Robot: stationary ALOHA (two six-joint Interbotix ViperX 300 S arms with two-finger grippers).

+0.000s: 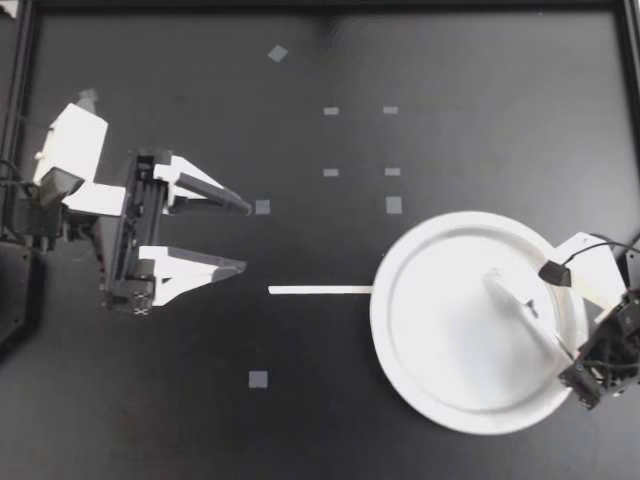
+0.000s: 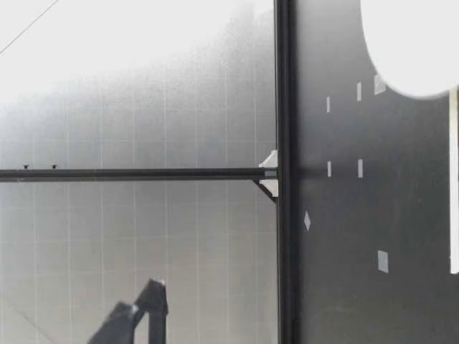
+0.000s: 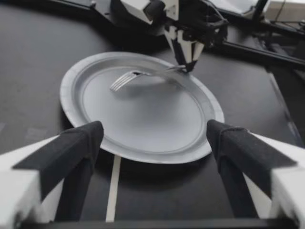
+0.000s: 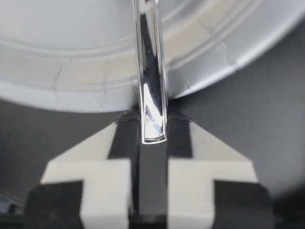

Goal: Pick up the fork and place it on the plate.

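A white paper plate lies on the black table at the right. The metal fork slants across it, tines over the plate's middle and handle toward the right rim. My right gripper is shut on the handle's end at that rim. In the right wrist view the fork handle runs out from between the closed fingers of the right gripper over the plate. My left gripper stands wide open with nothing in it, left of the plate. Past the left gripper, the left wrist view shows the plate, the fork and the right gripper.
A white tape strip lies between my left gripper and the plate. Small grey tape squares dot the table. A black frame bar runs along the far edge. In the low view the plate and the strip show.
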